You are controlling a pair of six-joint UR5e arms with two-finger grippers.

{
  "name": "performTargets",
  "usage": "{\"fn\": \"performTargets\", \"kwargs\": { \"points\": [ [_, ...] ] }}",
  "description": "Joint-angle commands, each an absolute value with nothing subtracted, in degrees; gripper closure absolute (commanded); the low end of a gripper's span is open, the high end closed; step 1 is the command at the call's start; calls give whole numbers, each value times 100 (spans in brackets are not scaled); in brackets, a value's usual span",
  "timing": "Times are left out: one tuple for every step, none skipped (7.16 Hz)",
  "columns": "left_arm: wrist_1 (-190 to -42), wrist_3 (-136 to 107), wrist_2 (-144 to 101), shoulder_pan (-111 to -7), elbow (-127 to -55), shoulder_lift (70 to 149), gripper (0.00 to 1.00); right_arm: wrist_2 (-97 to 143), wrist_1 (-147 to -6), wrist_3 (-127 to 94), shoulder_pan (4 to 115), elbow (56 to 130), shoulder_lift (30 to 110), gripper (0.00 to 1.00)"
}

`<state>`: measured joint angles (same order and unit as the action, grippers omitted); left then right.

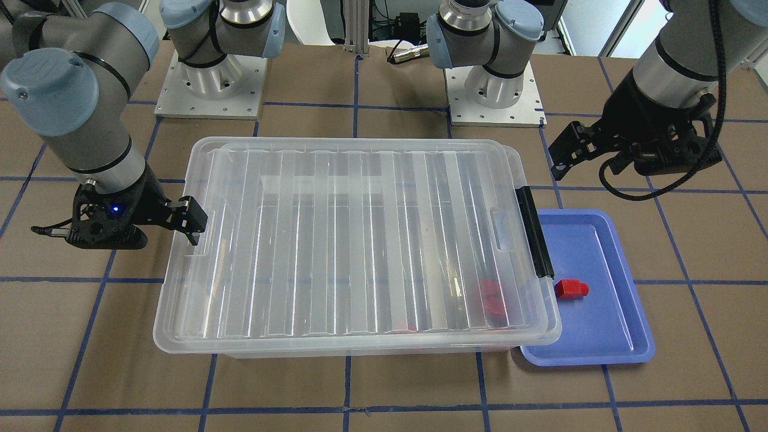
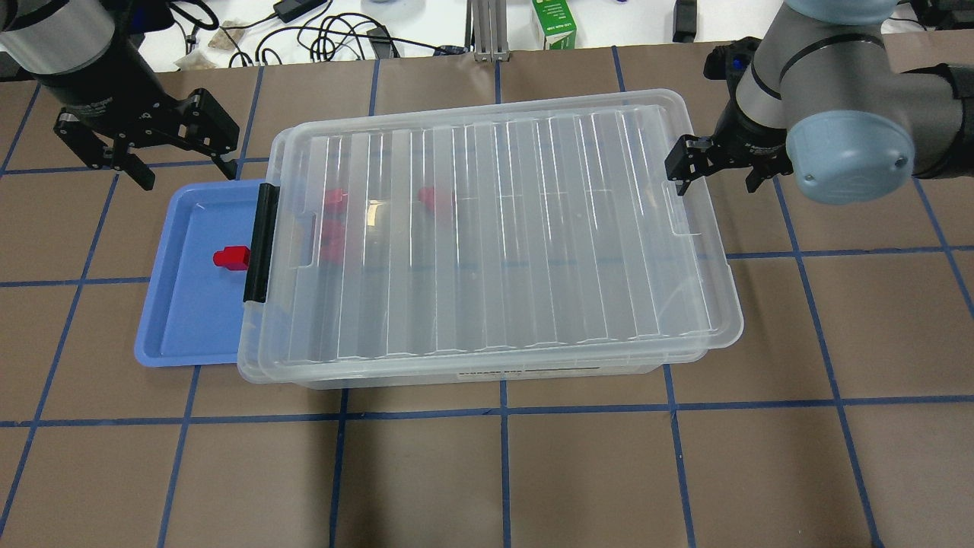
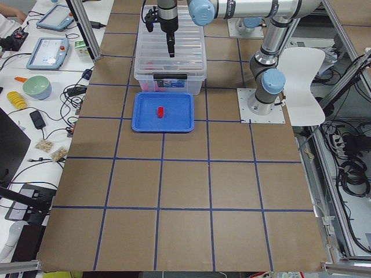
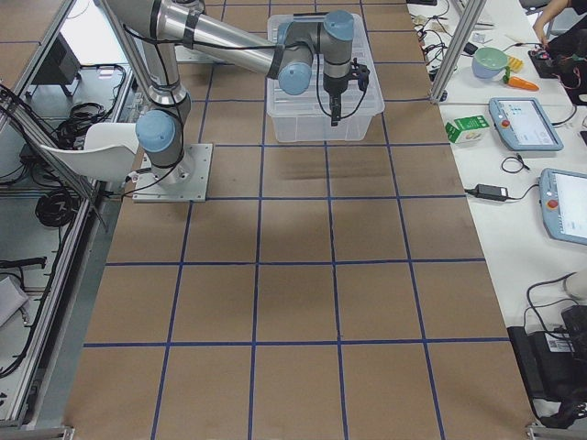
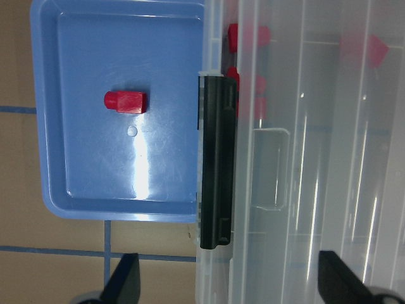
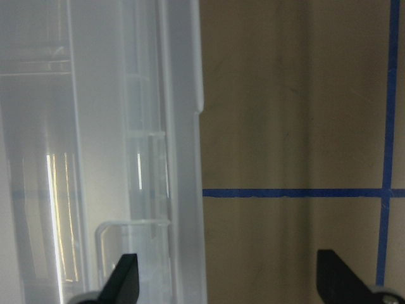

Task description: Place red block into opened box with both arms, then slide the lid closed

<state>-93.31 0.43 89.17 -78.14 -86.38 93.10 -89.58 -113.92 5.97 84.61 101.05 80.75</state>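
Note:
The ribbed translucent lid lies flat on the clear box and covers nearly all of it. Red blocks show blurred through the lid, near the black latch bar. One red block lies on the blue tray. My left gripper hangs open above the tray's far end, holding nothing. My right gripper is open at the box's other short end, straddling its rim.
The blue tray sits tucked against the latch end of the box. Both arm bases stand behind the box. Cables and a green carton lie beyond the table's far edge. Brown tabletop with blue tape lines stretches in front of the box.

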Motion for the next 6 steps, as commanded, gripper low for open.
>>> {"fn": "performTargets", "kwargs": {
  "points": [
    [-8775, -718, 8921, -7437, -8875, 9482, 0, -8965, -11487, 659, 8438, 10099, 7989, 0],
    [-8119, -1008, 8912, -7227, -9190, 9562, 0, -8965, -11487, 685, 8377, 10099, 7989, 0],
    [-7381, -1150, 8930, -7138, -9533, 9589, 0, -8956, -11461, 825, 8176, 10107, 7998, 0],
    [-6887, -1630, 8964, -7111, -9806, 9641, 0, -8921, -11452, 922, 8061, 10107, 7998, 0],
    [-6777, -2052, 8974, -7084, -9965, 9755, 0, -8938, -11452, 992, 8033, 10107, 7998, 0],
    [-6776, -2405, 8974, -7006, -10010, 9904, 0, -8956, -11461, 1011, 7998, 10099, 7989, 0]
  ]
}}
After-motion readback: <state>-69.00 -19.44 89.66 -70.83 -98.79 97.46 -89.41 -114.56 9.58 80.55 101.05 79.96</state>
